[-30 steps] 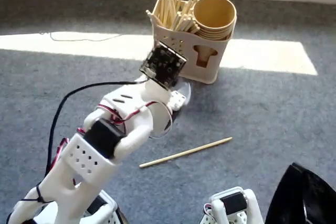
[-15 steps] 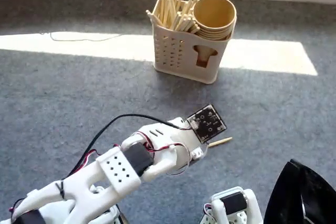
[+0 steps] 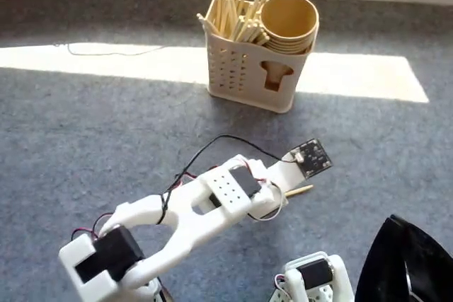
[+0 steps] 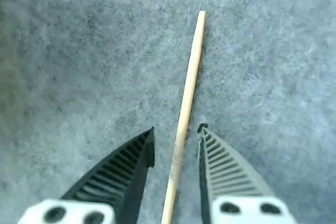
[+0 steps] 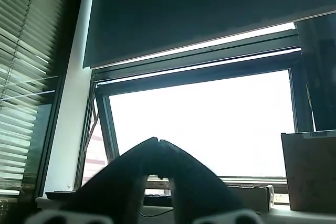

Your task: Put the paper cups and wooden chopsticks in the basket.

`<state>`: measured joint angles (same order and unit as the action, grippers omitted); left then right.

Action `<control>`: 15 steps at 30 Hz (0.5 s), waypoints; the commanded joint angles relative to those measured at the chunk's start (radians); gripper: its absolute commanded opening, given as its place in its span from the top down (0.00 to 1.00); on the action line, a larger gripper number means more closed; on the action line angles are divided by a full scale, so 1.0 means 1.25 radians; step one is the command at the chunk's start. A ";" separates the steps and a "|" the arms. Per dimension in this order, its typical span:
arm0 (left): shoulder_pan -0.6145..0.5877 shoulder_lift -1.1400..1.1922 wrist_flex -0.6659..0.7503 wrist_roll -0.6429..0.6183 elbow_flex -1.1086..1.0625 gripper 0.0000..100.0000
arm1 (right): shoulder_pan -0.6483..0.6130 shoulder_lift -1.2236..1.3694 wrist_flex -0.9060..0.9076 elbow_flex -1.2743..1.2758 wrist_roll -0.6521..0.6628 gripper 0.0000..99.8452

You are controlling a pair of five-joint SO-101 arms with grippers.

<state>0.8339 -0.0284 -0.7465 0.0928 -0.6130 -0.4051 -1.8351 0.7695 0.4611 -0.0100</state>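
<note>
A single wooden chopstick lies on the grey carpet. My left gripper is open, one finger on each side of the stick, just above it. From the high view the left arm stretches low over the chopstick, whose tip pokes out beyond the wrist. The cream basket stands at the back, holding several chopsticks and stacked paper cups. My right gripper is shut, pointing up toward a window, with nothing in it.
The right arm's base sits at the near edge beside a black object. A thin cable lies on the sunlit strip at the back left. Grey carpet stretches between the basket and the arms.
The left arm swung from beside the basket down and to the right, and now lies low over the chopstick on the carpet. The chopstick, basket and right arm stayed put.
</note>
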 commanded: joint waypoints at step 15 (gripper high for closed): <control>0.007 0.212 -0.157 0.015 0.269 0.86 | -0.008 -0.003 0.028 0.001 -0.009 0.99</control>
<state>0.8339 0.2202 -0.8907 0.1066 -0.3675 -0.4051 -1.8351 0.7986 0.4611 -0.0100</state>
